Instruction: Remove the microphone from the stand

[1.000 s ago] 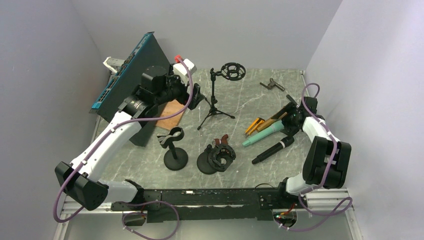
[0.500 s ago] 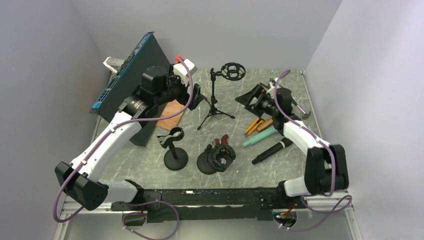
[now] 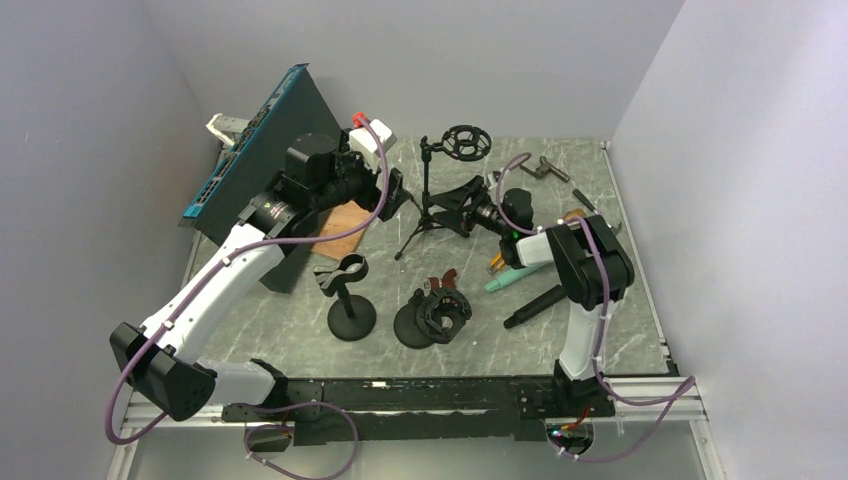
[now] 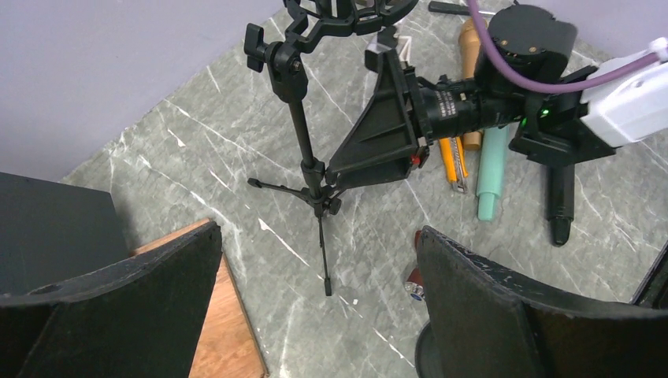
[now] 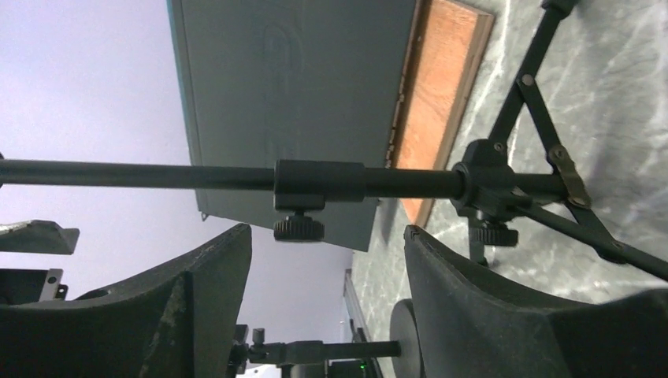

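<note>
Right fingers (image 5: pixel 488 315) gape wide, the stand (image 5: pixel 157 173) pole just past their tips, near the worktop (image 3: pixel 500 350) far edge. Left fingers (image 4: pixel 118 307) apart, far-left. Black mic (image 3: pixel 530 308) lies toward the right edge.

Bright, even light; soft shadows
</note>
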